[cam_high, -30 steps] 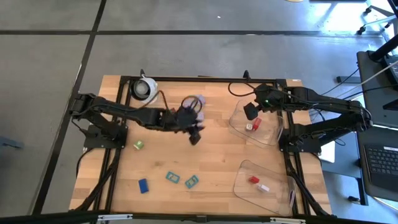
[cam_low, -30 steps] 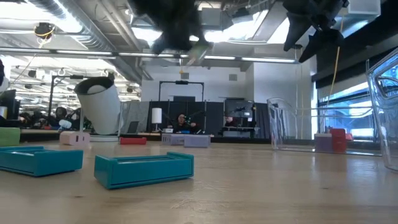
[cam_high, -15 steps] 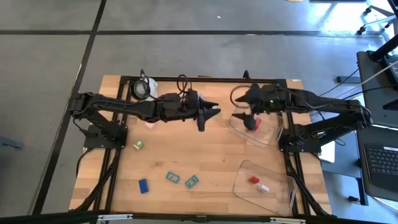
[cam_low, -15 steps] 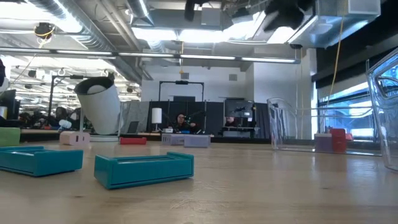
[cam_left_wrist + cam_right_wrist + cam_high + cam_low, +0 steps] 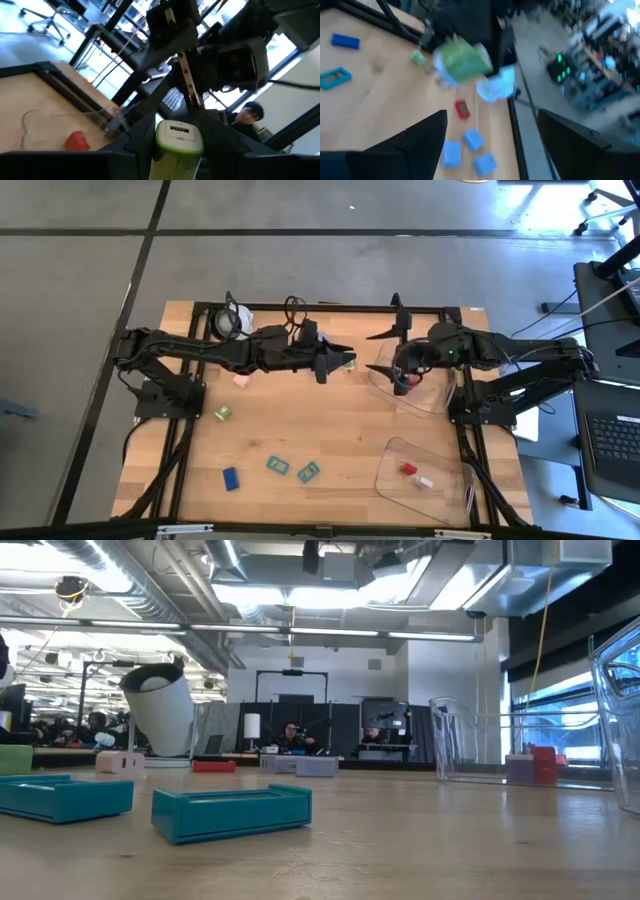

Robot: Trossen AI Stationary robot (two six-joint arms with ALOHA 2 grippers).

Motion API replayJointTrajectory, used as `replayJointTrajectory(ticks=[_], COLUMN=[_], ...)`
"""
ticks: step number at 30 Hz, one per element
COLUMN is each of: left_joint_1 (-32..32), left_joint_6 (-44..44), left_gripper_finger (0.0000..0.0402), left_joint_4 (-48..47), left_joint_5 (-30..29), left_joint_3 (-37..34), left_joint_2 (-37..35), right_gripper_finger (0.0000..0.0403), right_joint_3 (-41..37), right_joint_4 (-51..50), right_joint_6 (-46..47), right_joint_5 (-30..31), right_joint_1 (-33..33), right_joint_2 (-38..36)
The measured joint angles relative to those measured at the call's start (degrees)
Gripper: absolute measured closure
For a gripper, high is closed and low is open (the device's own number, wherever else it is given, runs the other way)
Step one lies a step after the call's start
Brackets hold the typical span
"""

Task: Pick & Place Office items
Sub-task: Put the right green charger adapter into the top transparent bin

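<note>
My left gripper (image 5: 338, 362) hangs above the table's far middle, level and pointing right, shut on a green-and-white piece (image 5: 177, 142). My right gripper (image 5: 381, 351) faces it from the right, open, with its fingers wide apart and a short gap left to the piece (image 5: 461, 63). Other office items lie on the wood: a pink one (image 5: 240, 378), a green one (image 5: 222, 413), a blue one (image 5: 231, 478) and two teal ones (image 5: 277, 464) (image 5: 308, 472). My left gripper pinches the green-and-white piece between its two fingers (image 5: 137, 140), which come level from the table's left. The piece's white-capped end (image 5: 179, 131) sticks out past the fingertips toward my right gripper. The piece is lifted clear of the table.
A clear tray (image 5: 435, 395) with a red piece sits under my right arm. A second clear tray (image 5: 392, 452) at the near right holds a red and a white piece. A white roll (image 5: 232, 323) stands at the far left corner. Several pale purple blocks (image 5: 470, 145) lie by the far edge.
My left gripper has risen from the table's middle and swung toward the far right, tipping from pointing down to level, carrying the green-and-white piece. My right gripper has moved left from above the far tray and turned to face it.
</note>
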Motion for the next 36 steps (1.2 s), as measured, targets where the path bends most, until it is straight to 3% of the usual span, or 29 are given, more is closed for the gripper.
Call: replayJointTrajectory(ticks=[11, 21, 36], left_joint_1=[0.11, 0.07, 0.06], left_joint_6=[-0.01, -0.01, -0.01], left_gripper_finger=[0.0267, 0.0267, 0.0267], left_joint_4=[6.53, 9.26, 8.61], left_joint_5=[2.54, 4.11, 6.27], left_joint_3=[0.00, 0.00, 0.00], left_joint_2=[-0.06, -0.06, -0.03], right_gripper_finger=[0.0092, 0.0092, 0.0092], right_joint_3=[0.00, -0.02, -0.02], right_joint_4=[6.57, 15.02, 20.32], right_joint_6=[-7.66, -6.21, -3.26], right_joint_5=[-3.27, -10.73, -10.78], right_joint_1=[0.72, 0.70, 0.70], right_joint_2=[0.20, 3.27, 6.62])
